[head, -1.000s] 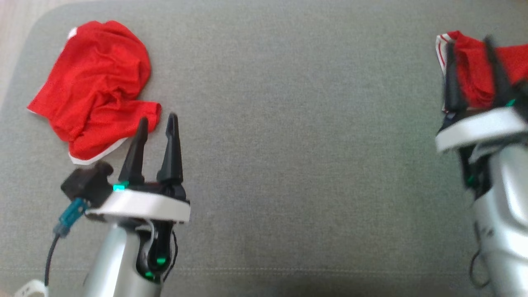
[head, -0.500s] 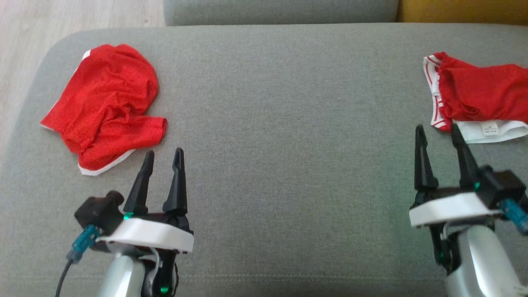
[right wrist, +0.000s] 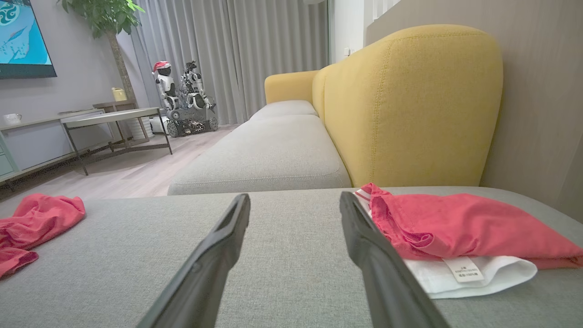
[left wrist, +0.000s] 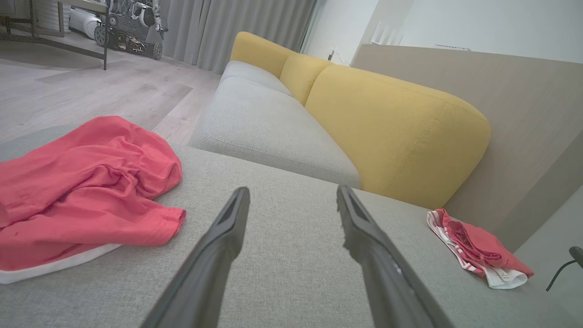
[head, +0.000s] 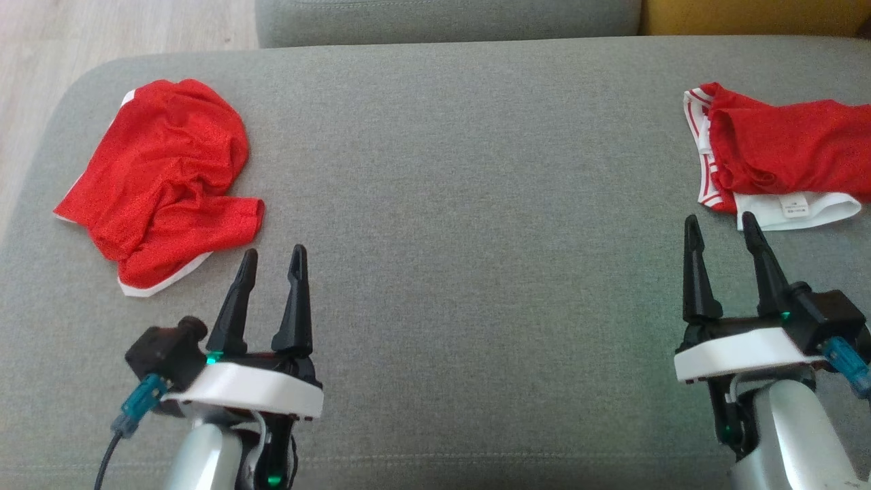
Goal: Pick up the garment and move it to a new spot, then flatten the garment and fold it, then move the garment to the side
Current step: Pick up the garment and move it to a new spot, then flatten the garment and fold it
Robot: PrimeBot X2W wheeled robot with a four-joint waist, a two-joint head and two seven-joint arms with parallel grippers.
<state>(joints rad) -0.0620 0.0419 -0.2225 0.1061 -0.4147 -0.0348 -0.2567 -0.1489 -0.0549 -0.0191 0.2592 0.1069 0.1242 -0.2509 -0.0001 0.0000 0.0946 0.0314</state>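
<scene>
Garment (head: 782,150) folded, long axis left-right, striped edge (head: 702,163) leftward

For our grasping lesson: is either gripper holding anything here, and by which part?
Nothing is held. The left gripper and right gripper stand open and empty; the crumpled red garment and the labelled garment lie loose on the grey cushion.

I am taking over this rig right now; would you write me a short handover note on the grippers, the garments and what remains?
Left gripper: open, empty, over the grey cushion, beside the crumpled red garment.
Right gripper: open, empty, just short of the folded red garment at the cushion's right edge.
Done: the folded red garment looks finished and set aside, white label showing.
Left: the crumpled red garment is not yet flattened; pick it up, move it, flatten, fold, set aside.
</scene>
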